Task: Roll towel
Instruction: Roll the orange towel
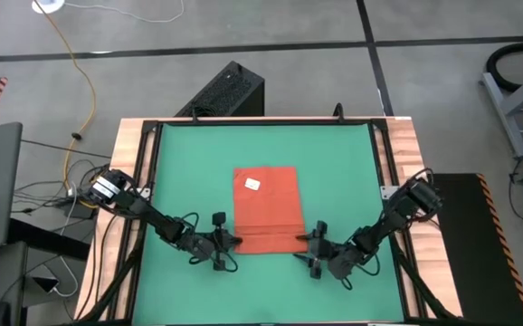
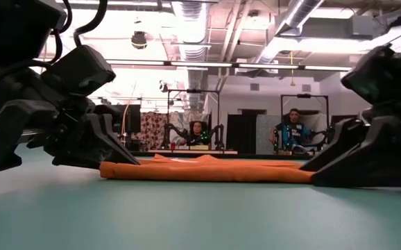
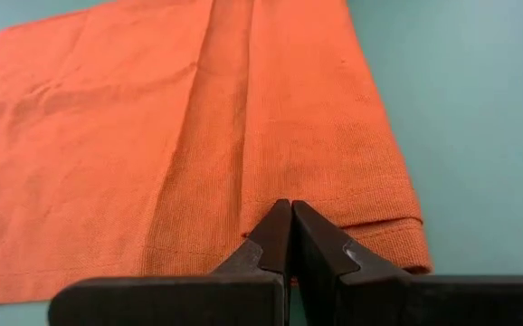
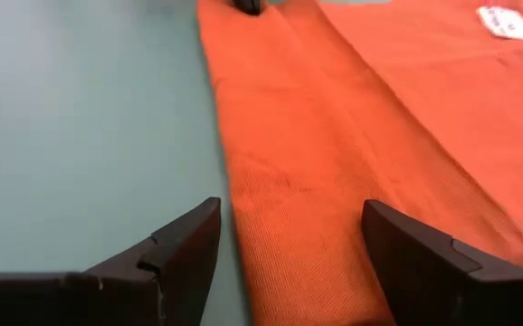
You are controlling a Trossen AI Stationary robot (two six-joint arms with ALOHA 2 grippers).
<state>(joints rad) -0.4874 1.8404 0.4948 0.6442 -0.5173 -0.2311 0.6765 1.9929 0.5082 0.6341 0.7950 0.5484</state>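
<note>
Orange-red soft cloth towel (image 1: 265, 208) is lying flat mid-mat on the green table mat (image 1: 180, 163), its near edge already folded over, looking light and limp, best pinched at that fold's ends, where the left gripper (image 1: 228, 240) is closing its fingers together at the edge and the right gripper (image 1: 303, 241) is moving, partly open, holding nothing.

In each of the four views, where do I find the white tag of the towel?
High view: the tag lies on the towel's far part, left of its middle.
Low view: just visible, a thin white sliver behind the towel's near fold.
Left wrist view: not in the picture.
Right wrist view: at the upper right corner.
Shared landmark: the towel's folded band.
</note>
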